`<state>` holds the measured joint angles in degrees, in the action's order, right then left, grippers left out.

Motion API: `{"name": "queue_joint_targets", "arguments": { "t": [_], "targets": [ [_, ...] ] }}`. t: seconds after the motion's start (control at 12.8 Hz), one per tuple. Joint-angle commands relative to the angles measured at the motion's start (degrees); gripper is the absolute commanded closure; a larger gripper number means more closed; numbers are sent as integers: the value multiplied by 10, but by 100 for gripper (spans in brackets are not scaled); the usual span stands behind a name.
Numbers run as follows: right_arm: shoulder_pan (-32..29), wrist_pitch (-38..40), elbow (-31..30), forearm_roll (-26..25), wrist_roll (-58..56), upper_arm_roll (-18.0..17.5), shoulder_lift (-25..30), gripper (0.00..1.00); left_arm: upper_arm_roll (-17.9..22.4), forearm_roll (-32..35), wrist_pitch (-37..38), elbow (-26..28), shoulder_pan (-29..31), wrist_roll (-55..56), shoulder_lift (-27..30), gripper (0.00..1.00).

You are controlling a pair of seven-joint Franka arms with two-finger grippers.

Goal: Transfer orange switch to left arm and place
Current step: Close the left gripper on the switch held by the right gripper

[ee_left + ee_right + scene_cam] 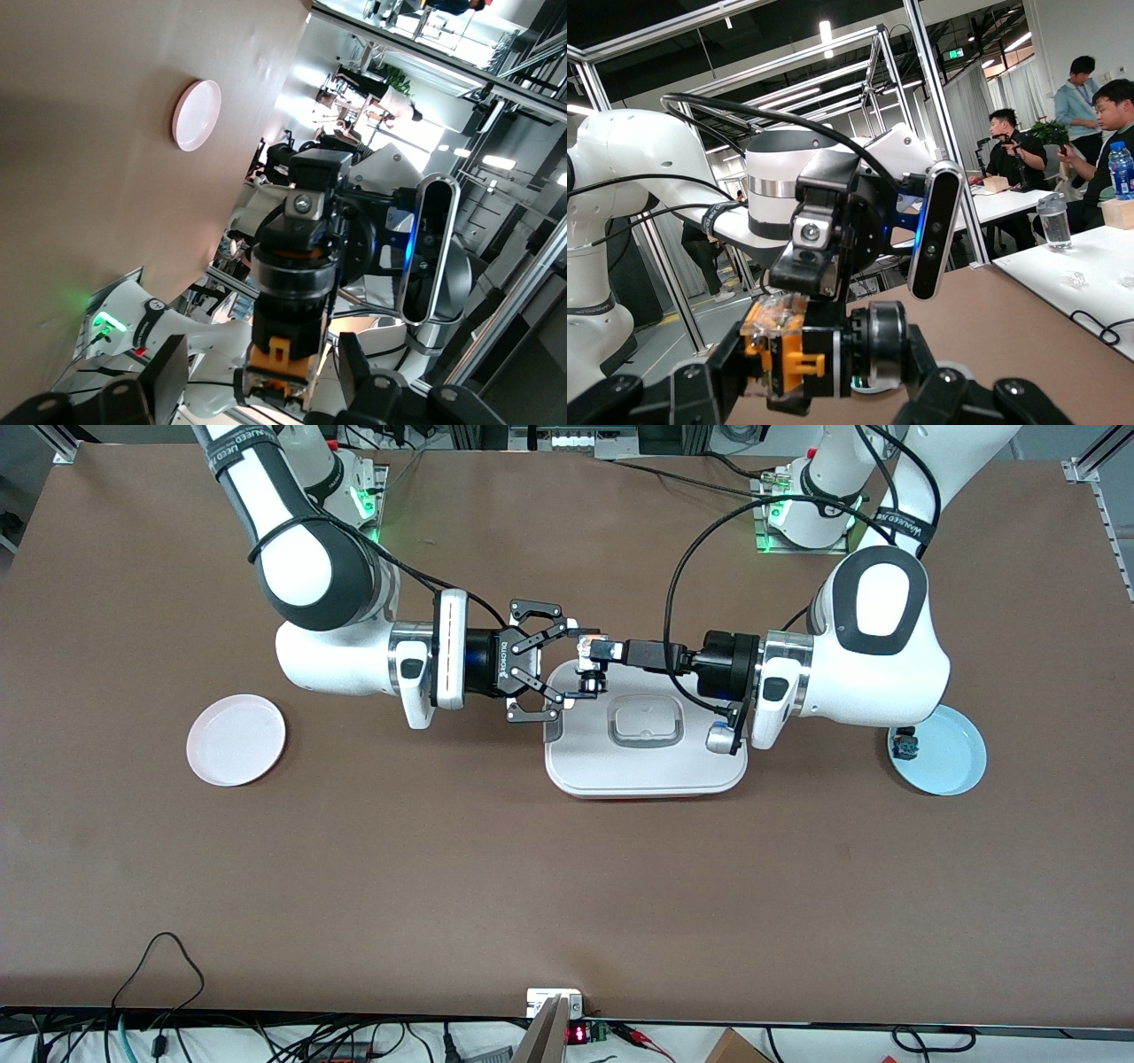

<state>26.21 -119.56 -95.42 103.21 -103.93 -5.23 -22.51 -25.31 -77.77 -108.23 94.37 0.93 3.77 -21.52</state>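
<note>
Handover step, mid-air over the big white lidded plastic box [645, 731]: the right gripper clamps the tiny black orange-capped switch [590, 684] – the left gripper, fingers apart, must close around it next

Arms: two; a left arm [877, 646] and a right arm [328, 611]
Grippers: two; left gripper [589, 669], right gripper [556, 664]
Orange switch [588, 683]: one
Box [645, 769]: one
Plates: two; one pink plate [236, 740], one blue plate [948, 757]
Small blue-topped switch [904, 742] on the blue plate: one
</note>
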Motion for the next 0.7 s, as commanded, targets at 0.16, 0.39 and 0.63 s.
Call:
{"name": "queue_joint_targets", "arguments": {
  "t": [0.16, 0.39, 0.63],
  "targets": [
    [0, -10, -8, 12, -14, -6, 17, 100, -7, -35, -46, 13, -16, 2, 15, 36],
    [1, -12, -8, 13, -13, -6, 17, 100, -6, -35, -42, 13, -8, -1, 12, 48],
    [1, -12, -9, 13, -13, -6, 17, 100, -6, -35, -38, 13, 0, -3, 13, 54]
  ]
}}
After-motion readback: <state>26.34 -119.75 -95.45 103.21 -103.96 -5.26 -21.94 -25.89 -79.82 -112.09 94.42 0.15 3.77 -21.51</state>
